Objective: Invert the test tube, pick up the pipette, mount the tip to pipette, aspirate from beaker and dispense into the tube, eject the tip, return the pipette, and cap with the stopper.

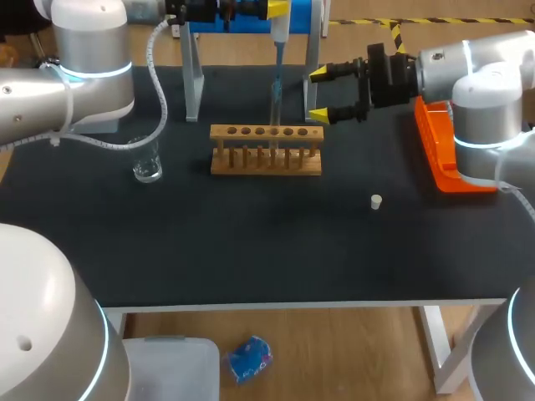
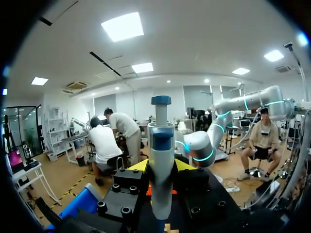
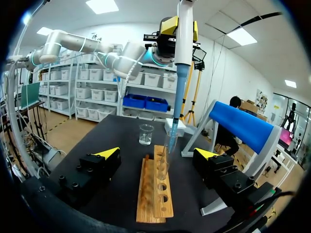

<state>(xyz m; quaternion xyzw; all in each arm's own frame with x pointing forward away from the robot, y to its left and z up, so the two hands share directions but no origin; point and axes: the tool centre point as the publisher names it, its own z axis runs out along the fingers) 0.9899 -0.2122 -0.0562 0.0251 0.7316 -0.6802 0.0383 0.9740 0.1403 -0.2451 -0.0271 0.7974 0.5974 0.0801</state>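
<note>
Pipette (image 1: 277, 38) top cut off; test tube (image 1: 273, 124) faint in rack (image 1: 251, 164).

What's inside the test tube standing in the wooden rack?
The tip on the pipette, held by the left gripper, appears to dip into the test tube mouth. Whether any liquid sits inside cannot be told; the rack hides its lower part.

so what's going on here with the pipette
The left claw is shut on the pipette, holding it upright over the test tube that stands in the wooden rack, with the tip right at the tube's mouth. The right claw is open beside the rack, holding nothing. The beaker sits apart from the rack, and the white stopper lies loose on the table, so the tube is not yet capped.
</note>
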